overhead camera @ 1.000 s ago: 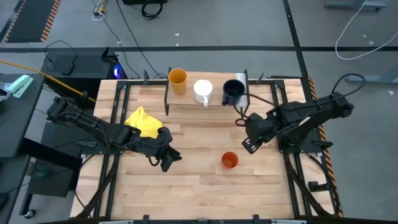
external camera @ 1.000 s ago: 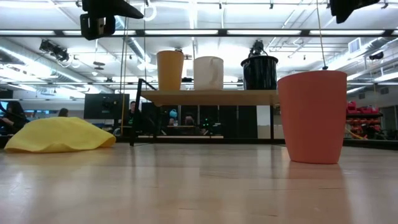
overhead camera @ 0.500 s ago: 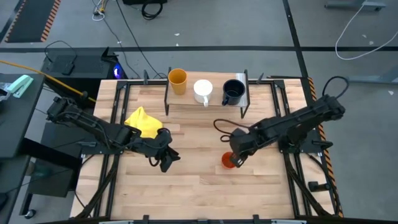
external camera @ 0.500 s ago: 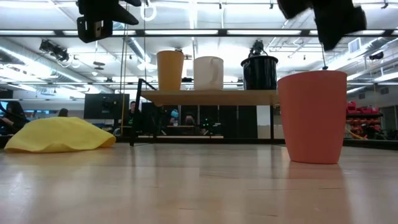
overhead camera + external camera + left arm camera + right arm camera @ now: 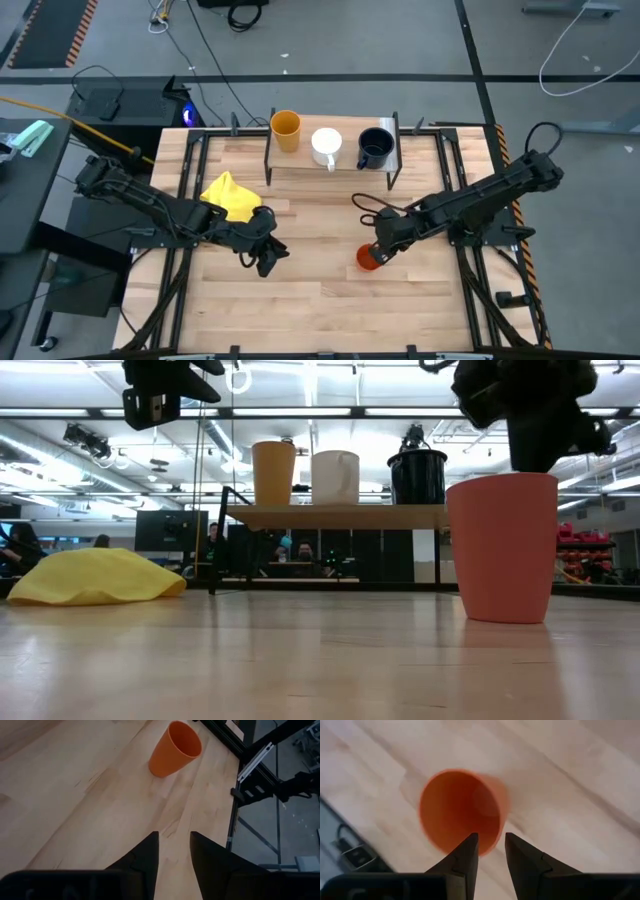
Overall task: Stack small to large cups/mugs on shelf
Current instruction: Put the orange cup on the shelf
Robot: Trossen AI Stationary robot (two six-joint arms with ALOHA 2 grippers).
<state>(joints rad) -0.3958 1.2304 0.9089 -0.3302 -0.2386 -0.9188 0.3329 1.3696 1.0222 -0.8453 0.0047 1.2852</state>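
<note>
Low view: right gripper [image 5: 535,420] cut off by the top edge, fingertips hidden behind the orange-red cup [image 5: 502,547] rim, so contact couldn't be told. Left gripper [image 5: 160,390] also cropped at top. Mug handles weren't visible there. High view: right arm covered part of that cup [image 5: 368,259]; shelf legs [image 5: 268,160] visible at both ends of the plank. People behind the shelf [image 5: 300,552] too small and dark to make out. Both wrist views: finger bases cropped at the bottom edge.

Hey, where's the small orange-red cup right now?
In the high view the orange-red cup stands upright on the tabletop, right of centre, in front of the shelf, with the right gripper just above its rim.
</note>
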